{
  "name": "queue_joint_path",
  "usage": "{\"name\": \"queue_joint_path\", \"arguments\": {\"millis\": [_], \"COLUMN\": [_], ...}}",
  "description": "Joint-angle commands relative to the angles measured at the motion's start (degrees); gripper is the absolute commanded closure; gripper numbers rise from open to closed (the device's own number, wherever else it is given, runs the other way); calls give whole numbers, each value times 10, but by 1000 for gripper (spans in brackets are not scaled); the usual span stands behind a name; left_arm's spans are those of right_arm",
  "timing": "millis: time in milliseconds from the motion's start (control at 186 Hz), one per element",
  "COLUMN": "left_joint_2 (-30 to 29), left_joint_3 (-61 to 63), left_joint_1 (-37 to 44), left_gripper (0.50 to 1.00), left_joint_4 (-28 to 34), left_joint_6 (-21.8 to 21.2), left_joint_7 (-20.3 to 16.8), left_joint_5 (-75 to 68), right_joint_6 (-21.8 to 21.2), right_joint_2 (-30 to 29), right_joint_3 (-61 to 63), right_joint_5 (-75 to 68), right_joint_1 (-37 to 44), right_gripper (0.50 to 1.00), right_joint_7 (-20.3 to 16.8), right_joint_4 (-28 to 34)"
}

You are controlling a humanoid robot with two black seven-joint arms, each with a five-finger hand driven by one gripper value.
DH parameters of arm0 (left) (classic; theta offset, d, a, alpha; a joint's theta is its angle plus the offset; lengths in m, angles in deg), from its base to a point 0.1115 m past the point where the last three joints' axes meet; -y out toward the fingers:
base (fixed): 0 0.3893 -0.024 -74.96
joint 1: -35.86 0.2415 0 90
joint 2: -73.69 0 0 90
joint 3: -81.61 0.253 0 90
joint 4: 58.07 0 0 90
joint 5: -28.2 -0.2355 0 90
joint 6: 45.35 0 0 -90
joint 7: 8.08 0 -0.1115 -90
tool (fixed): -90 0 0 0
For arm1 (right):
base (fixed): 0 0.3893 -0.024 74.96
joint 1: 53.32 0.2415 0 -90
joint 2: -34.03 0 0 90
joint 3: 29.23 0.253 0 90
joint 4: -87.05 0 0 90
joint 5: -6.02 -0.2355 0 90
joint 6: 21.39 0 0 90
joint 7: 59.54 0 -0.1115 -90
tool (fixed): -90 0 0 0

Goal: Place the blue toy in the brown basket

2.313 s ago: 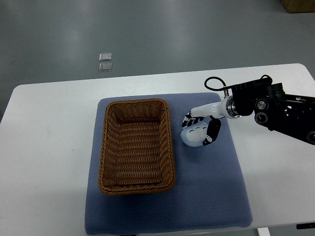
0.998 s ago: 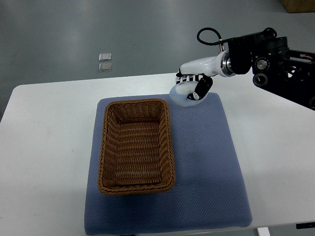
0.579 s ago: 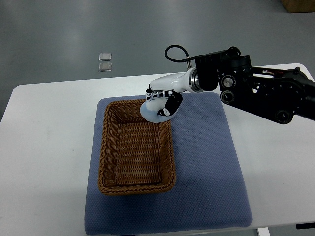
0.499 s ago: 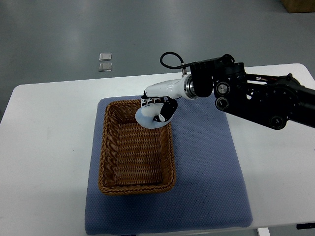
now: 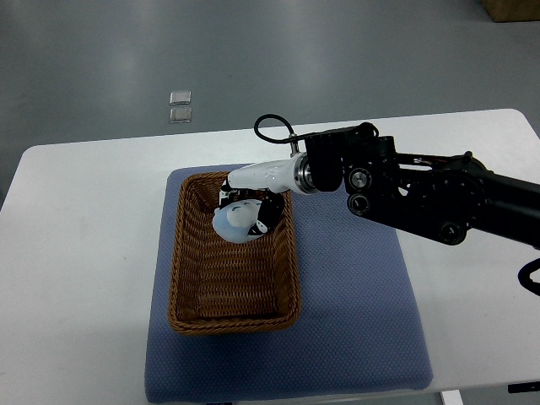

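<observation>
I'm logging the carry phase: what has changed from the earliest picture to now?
The right hand, shut on the blue toy, lifted it off the blue mat, swung it toward the table's far edge, then leftward, and now holds it over the far part of the brown basket. It has not let go. Basket, mat and table stayed put.

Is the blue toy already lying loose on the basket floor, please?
No, the right hand's fingers clasp the blue toy above the brown basket.

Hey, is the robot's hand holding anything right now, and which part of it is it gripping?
Yes: the right hand holds the blue toy above the brown basket, fingers wrapped over its top and right side.
</observation>
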Motion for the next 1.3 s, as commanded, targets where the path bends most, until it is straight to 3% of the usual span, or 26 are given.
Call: {"name": "queue_joint_path", "arguments": {"millis": [0,150,461,676,875,1159,1293], "left_joint_2": [0,0,0,0,0,0,0], "left_joint_3": [0,0,0,0,0,0,0], "left_joint_1": [0,0,0,0,0,0,0], "left_gripper": [500,500,500,500,500,500,500], "left_joint_4": [0,0,0,0,0,0,0], "left_joint_6": [0,0,0,0,0,0,0], "left_joint_7": [0,-1,0,-1,0,-1,0], "left_joint_5": [0,0,0,0,0,0,0], "right_joint_6": [2,3,4,3,11,16,51], "right_joint_2": [-1,-5,2,14,15,12,-9], "right_joint_3": [1,1,5,78,192,311,381], "right_joint_5": [0,0,-6,-12,-93,-166,-243], "right_joint_1": [-3,-8,-3,-6,-45,-116,-156], "right_gripper": [742,730,595,593,593,593,593], "right_joint_7": [0,0,2,3,17,18,19], "right_joint_4": [0,0,0,-14,-101,-117,-129]}}
